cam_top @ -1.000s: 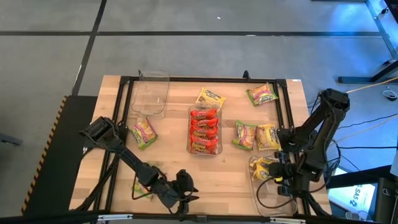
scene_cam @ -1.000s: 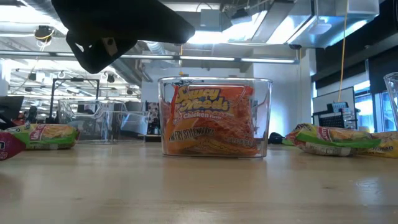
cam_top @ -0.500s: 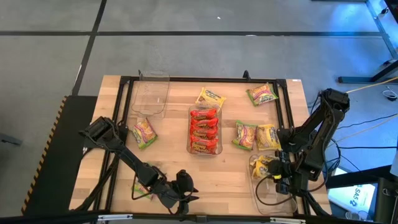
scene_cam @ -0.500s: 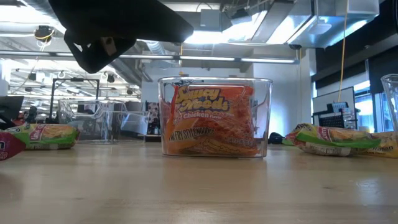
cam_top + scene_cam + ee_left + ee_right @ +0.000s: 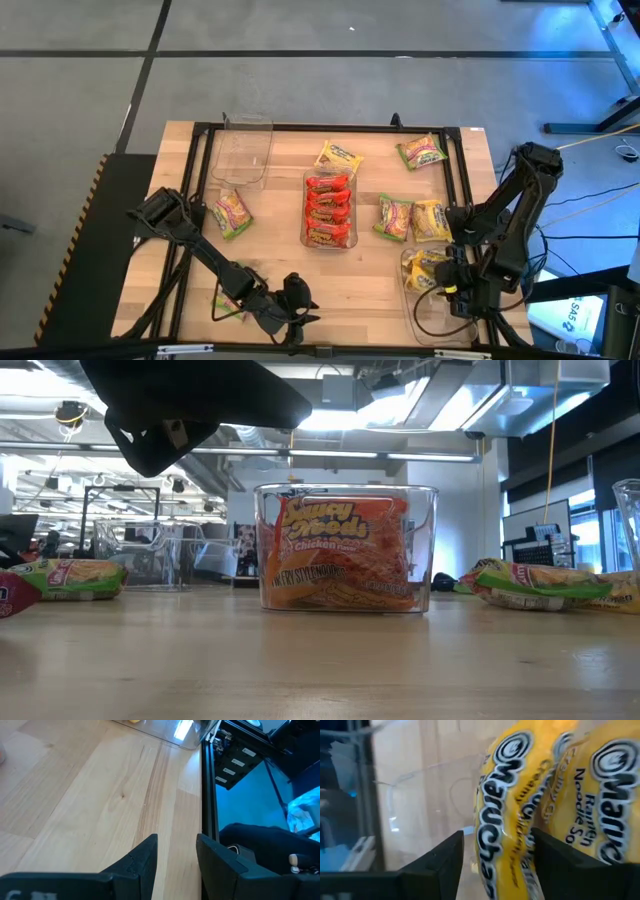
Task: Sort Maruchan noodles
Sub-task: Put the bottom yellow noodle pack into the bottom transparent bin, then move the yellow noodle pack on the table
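Observation:
Red noodle packets fill the clear middle tray (image 5: 328, 208) (image 5: 345, 550). Loose packets lie flat on the table: yellow (image 5: 338, 156) (image 5: 431, 220), green (image 5: 421, 151) (image 5: 394, 216) (image 5: 232, 212), and one (image 5: 228, 305) under the left arm. Two yellow packets (image 5: 422, 268) (image 5: 520, 820) stand in the near-right tray (image 5: 435, 318). My right gripper (image 5: 450, 287) (image 5: 497, 865) is open over that tray, a finger on each side of the nearer yellow packet's edge. My left gripper (image 5: 296, 305) (image 5: 177, 865) is open and has nothing in it, low at the near edge. My right gripper has its two fingers (image 5: 445, 860) on either side of the nearer yellow packet's edge (image 5: 502, 845), which stands in the tray. Whether the fingers touch the packet, I cannot tell.
A clear tray with nothing in it (image 5: 243, 150) sits at the far left. A black frame rail (image 5: 330, 127) runs around the table top. Bare wood lies between the middle tray and the near edge (image 5: 350, 290). In the low view a dark arm (image 5: 190, 400) hangs overhead.
My right gripper has drawn back slightly toward the table's near edge over the near-right tray. The packets and my left arm have kept still.

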Controlling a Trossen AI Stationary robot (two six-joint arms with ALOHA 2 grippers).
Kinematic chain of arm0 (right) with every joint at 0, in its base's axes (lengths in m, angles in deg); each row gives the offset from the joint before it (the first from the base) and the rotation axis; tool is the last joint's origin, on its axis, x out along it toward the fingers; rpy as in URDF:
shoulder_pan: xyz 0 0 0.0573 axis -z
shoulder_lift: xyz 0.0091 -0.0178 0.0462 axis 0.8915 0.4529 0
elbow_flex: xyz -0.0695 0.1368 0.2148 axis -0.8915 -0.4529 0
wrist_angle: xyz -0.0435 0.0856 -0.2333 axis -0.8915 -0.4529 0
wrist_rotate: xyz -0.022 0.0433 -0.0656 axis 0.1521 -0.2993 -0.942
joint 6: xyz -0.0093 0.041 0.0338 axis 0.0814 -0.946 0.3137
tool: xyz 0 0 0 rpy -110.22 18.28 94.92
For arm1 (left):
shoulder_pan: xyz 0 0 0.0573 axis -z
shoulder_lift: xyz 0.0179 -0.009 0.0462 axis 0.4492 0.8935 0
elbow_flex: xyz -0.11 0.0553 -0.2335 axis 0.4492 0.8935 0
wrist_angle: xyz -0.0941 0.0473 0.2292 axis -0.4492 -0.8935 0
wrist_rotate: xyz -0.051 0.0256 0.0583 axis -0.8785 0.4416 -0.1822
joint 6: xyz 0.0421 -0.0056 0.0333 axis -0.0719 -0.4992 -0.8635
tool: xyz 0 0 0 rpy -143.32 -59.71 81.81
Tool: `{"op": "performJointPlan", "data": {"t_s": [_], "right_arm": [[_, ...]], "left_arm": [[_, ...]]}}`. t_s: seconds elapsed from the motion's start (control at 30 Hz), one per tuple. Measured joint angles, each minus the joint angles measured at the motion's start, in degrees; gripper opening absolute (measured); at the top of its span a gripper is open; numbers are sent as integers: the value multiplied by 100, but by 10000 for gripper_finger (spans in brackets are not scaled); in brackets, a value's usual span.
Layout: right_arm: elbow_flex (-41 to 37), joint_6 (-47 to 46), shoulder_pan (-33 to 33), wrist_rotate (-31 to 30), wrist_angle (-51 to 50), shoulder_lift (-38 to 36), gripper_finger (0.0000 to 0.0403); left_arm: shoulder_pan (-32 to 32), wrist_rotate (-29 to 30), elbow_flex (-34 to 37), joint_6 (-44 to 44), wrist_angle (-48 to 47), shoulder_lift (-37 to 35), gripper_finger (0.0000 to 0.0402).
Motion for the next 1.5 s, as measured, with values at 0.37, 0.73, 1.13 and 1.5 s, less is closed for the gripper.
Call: {"op": "performJointPlan", "data": {"t_s": [0.37, 0.73, 1.13, 1.5], "right_arm": [[1430, 176, 336, -1653, -1254, -7, 193], [1185, 1071, 1939, -2296, -1133, -4, 193], [1175, 3344, 4070, -1996, -168, 123, 193], [1173, 5819, 5171, -2308, 595, 705, 193]], "left_arm": [[-19, 208, 0, -155, -2, 0, 130], [-136, 758, 0, -491, -19, 0, 130], [-840, 744, 4, -679, -2652, -1480, 130], [-2518, 751, -4, -2815, -3009, -2218, 130]]}}
